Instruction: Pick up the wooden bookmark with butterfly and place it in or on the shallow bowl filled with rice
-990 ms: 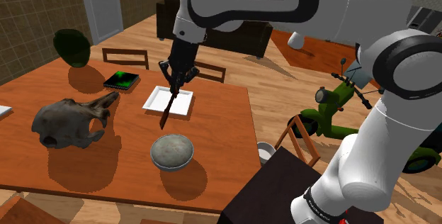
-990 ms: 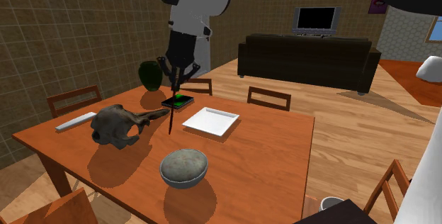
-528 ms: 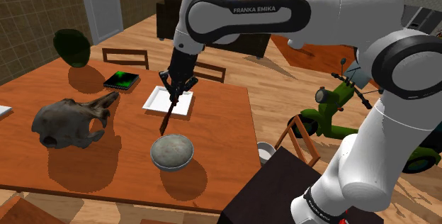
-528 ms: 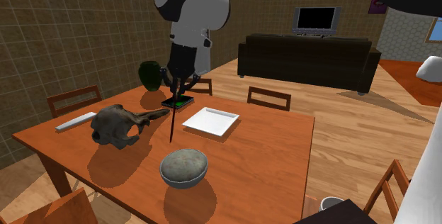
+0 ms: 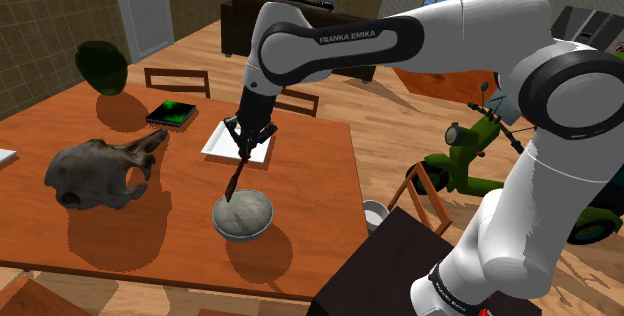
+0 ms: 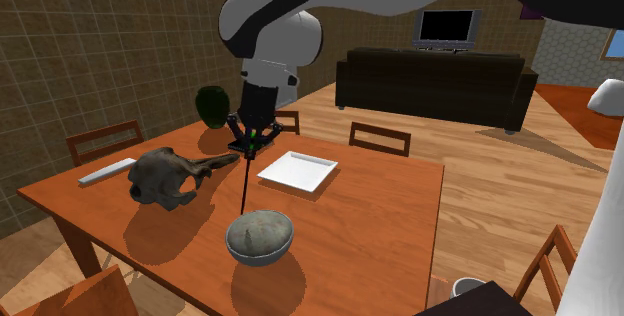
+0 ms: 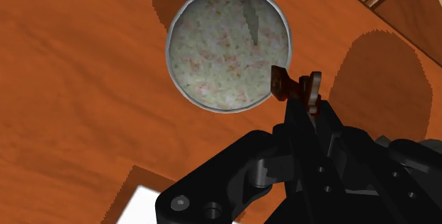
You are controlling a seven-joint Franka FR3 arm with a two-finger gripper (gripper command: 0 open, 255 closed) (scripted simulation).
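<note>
near side first: the grey bowl [image 5: 243, 214] of speckled rice now has the tip of the brown bookmark [image 5: 236, 176] hanging at its far rim. half a second ago that tip hung over bare table [image 5: 310, 204] between the bowl and the white tray [image 5: 215, 144], so the carry looks nearly done and release seems next. the black gripper [image 5: 245, 144] is clenched on the bookmark's top. the wrist view puts the bookmark over the rim, not the centre, while the second exterior view shows it hanging upright.
</note>
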